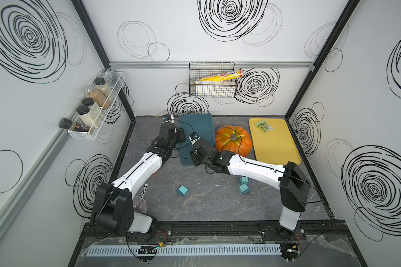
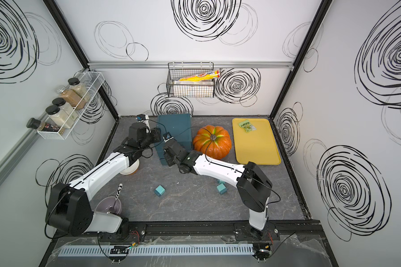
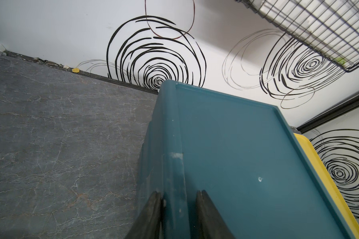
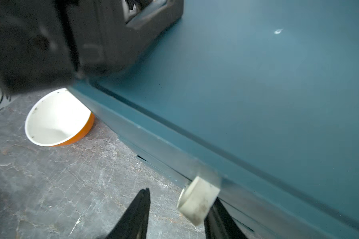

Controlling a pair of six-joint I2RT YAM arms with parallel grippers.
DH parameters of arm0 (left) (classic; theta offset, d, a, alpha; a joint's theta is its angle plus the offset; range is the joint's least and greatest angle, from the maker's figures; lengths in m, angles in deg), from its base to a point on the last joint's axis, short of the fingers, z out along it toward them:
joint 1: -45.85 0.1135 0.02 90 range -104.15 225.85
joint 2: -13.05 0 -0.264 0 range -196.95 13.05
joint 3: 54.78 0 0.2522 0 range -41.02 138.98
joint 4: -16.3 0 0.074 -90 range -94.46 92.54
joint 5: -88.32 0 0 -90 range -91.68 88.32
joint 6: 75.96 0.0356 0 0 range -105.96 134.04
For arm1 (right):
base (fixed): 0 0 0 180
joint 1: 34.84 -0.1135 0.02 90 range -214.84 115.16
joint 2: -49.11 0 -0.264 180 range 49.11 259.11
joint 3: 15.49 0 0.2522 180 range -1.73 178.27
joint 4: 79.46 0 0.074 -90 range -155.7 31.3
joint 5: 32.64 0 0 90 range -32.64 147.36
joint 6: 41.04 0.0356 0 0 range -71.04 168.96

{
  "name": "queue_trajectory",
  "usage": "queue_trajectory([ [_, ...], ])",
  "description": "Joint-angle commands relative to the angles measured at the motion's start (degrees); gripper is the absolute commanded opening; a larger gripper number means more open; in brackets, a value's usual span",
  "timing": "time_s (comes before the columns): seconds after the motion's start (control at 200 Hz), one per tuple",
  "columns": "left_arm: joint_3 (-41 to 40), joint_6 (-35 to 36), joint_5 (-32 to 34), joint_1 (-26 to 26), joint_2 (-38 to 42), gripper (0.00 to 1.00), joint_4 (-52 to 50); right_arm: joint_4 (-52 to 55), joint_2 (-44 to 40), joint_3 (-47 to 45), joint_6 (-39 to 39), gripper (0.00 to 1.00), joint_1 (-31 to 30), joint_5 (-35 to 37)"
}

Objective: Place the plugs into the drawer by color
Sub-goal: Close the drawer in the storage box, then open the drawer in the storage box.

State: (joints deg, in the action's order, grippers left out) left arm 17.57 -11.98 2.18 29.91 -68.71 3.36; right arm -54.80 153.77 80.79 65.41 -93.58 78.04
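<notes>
Dark-teal mini chest [image 1: 196, 129] sits at the back of the grey marble-look tabletop [image 1: 206, 208], just beside an orange pumpkin [image 1: 233, 139]. Past the pumpkin lies a yellow tray [image 1: 278, 148] w/ a green snack packet [image 1: 263, 125] on its far end.

L gripper [image 3: 178, 198] is on the chest's top edge, L side. In the L wrist view one finger [image 3: 151, 211] lies against the side wall and the other on the lid, w/ the rim pinched btwn them.

R gripper [image 4: 180, 195] is at the chest's front. Its jaws are spread either side of a white pull tab [image 4: 198, 202] on a drawer [image 4: 166, 165]. The tab sits close to one finger w/ a clear gap to the other, so it's not gripped. The view is blurred, so I can't tell which drawer of the stack it is.

Three light-teal plugs lie on the tabletop in front of the chest, well apart from it. One [image 1: 182, 190] is alone near mid-table. Two more [image 1: 243, 179] [image 1: 244, 189] are just beside each other, partly under the R forearm.

An orange bowl [image 4: 56, 118], white inside, stands by the chest's L side under the L arm. A purple bowl [image 2: 109, 205] w/ a spotted-handle spoon [image 2: 118, 190] is near the L arm's base.
</notes>
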Motion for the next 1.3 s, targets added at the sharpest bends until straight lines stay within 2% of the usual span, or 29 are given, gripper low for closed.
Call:
queue_trajectory([
  [0.0, -4.21, -0.24, -4.24, -0.67, -0.96, 0.35, -13.77, -0.35, -1.55, 0.34, -0.11, 0.44, -0.43, 1.72],
  [0.085, -5.25, -2.35, -4.35, -0.45, 3.59, 0.43, -12.14, -3.53, -6.75, -3.82, 0.17, 0.45, -1.97, 0.34],
  [0.185, -6.13, -4.57, -10.70, 0.71, 10.17, 0.54, -8.68, -5.26, -14.16, -7.21, 0.22, 0.46, -2.28, -4.23],
  [0.33, -10.82, -11.23, -17.20, 2.12, 19.39, 0.71, -4.23, 4.88, -21.58, -4.92, 0.67, 0.58, 1.44, -14.76],
  [0.385, -16.41, -17.08, -21.96, 3.33, 23.51, 0.76, 2.17, 7.02, -23.59, -4.65, 1.04, 0.65, 3.97, -18.98],
  [0.441, -22.82, -22.46, -25.85, 3.38, 27.32, 0.76, 10.69, 8.41, -24.83, -4.59, 1.79, 0.71, 6.53, -20.57],
  [0.516, -29.33, -28.66, -28.25, 3.29, 30.77, 0.76, 17.89, 11.61, -24.40, -2.44, 1.64, 0.72, 10.34, -23.80],
  [0.586, -36.95, -36.67, -31.17, 3.35, 32.85, 0.78, 30.06, 13.01, -23.70, -0.71, 1.31, 0.71, 14.15, -25.75],
  [0.701, -44.61, -42.71, -30.16, 1.33, 34.64, 0.78, 40.44, 12.97, -20.72, 1.13, 2.13, 0.68, 20.32, -28.44],
  [0.816, -53.56, -47.72, -20.57, -4.29, 36.87, 0.81, 52.05, 14.13, -15.06, 4.65, 1.71, 0.65, 23.22, -32.16],
  [0.951, -57.10, -48.34, -14.41, -7.20, 34.46, 0.81, 57.37, 16.38, -9.64, 7.71, 1.09, 0.64, 24.15, -32.41],
  [1.061, -58.57, -49.69, -12.50, -10.19, 25.40, 0.81, 67.98, 16.12, -5.88, 10.62, 1.44, 0.59, 25.13, -34.60],
  [1.226, -58.48, -50.71, -9.07, -14.33, 11.52, 0.79, 83.42, 16.95, -2.22, 11.28, 1.17, 0.56, 25.50, -39.43],
  [1.297, -57.07, -50.16, -8.13, -15.09, 7.47, 0.79, 85.30, 16.01, -2.52, 9.69, 1.13, 0.55, 25.51, -39.92],
])
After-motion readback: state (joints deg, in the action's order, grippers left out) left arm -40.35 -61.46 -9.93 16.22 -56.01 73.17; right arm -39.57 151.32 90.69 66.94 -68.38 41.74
